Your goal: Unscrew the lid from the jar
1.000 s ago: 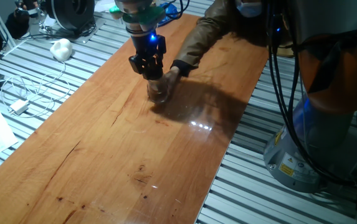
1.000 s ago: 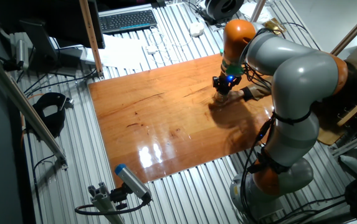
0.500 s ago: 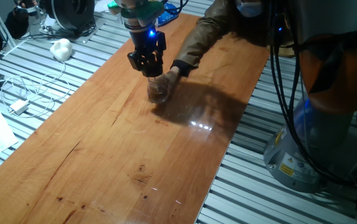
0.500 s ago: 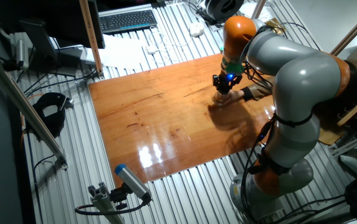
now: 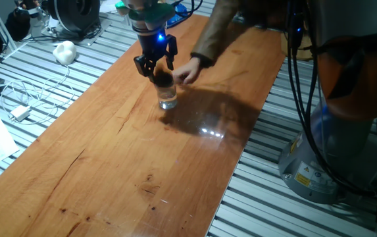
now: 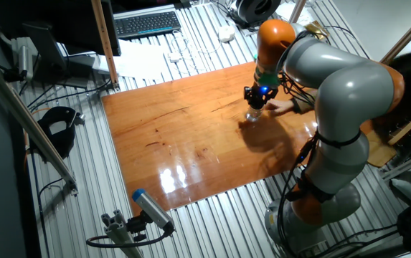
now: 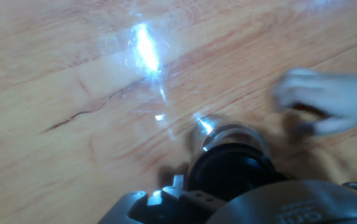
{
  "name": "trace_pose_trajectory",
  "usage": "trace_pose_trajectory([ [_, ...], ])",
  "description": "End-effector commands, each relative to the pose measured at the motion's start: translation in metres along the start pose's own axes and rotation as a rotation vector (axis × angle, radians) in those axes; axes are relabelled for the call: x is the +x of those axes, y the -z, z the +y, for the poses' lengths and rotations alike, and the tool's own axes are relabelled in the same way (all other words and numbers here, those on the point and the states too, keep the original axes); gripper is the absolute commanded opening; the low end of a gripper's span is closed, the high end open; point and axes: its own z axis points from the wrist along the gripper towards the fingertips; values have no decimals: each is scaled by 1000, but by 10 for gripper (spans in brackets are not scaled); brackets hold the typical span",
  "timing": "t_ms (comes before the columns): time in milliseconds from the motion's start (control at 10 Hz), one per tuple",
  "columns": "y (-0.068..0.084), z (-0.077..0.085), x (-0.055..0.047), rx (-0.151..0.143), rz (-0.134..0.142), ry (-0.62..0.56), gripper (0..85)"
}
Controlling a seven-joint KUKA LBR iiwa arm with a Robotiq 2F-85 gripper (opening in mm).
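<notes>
Raised from its lower position of a second ago, the claw [image 5: 158, 71] is now seen higher above the counter [image 5: 109, 158], with its fingers part open and the lid [image 5: 164, 78] still on the jar [image 5: 168, 97]. Since then the person's hand [image 5: 187, 70], which had been steadying the glass from beside the claw, has been drawn back and now hovers just to one side, no longer touching the jar. In the other fixed view the claw [image 6: 257, 101] is shown directly over the jar [image 6: 252, 115], which is left standing upright on the wood. From the hand view, the black lid [image 7: 231, 171] is seen immediately below the claw housing, with the clear rim of the jar [image 7: 228, 134] just beyond it and the blurred hand [image 7: 328, 102] off to the side; whether a gap has been opened between lid and glass cannot be told from that view. No separation is suggested by the first fixed view, so the unscrewing cannot be judged to be complete, with the lifting clear of the lid still left to be done.
</notes>
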Motion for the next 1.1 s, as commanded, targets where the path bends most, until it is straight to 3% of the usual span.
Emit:
trace_pose_trajectory([
  [0, -1, 1, 1, 1, -1, -9, 680],
  [300, 0, 1, 2, -7, -2, -28, 680],
  [600, 17, 1, 5, -54, 43, -82, 680],
  [700, 24, 1, 7, -51, 43, -74, 680],
  [1000, 42, 2, 11, -34, 29, -15, 170],
])
